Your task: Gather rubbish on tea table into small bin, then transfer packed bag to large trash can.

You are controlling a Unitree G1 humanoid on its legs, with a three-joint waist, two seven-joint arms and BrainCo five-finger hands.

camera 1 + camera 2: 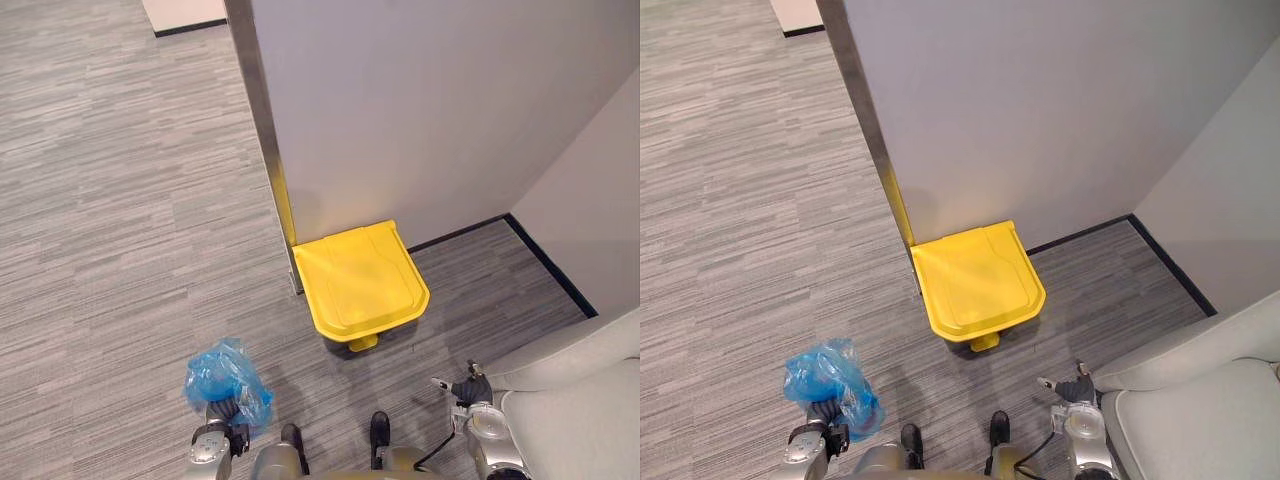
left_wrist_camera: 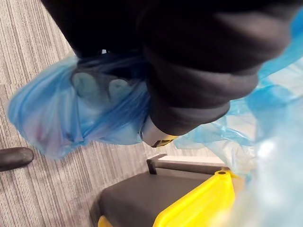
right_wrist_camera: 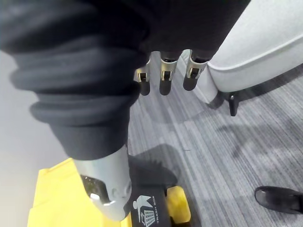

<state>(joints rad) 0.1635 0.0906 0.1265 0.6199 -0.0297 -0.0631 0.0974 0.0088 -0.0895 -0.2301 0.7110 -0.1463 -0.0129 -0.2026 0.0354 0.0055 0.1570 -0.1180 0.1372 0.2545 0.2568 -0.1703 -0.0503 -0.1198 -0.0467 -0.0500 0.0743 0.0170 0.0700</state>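
Transfer step: the left hand (image 1: 226,410) gripped the packed blue bag (image 1: 225,378) near the large trash can (image 2: 137,198), its yellow lid (image 1: 360,280) closed. The right hand (image 1: 470,388) hung open, empty. Next, the lid likely needed raising.

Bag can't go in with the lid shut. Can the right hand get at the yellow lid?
Probably yes: the right hand is open and empty, only floor between it and the yellow lid. The sofa sits on its far side; the left hand grips the blue bag.

Bright, even indoor light, soft shadow under the yellow trash can (image 1: 362,280) on the carpet (image 1: 120,200).
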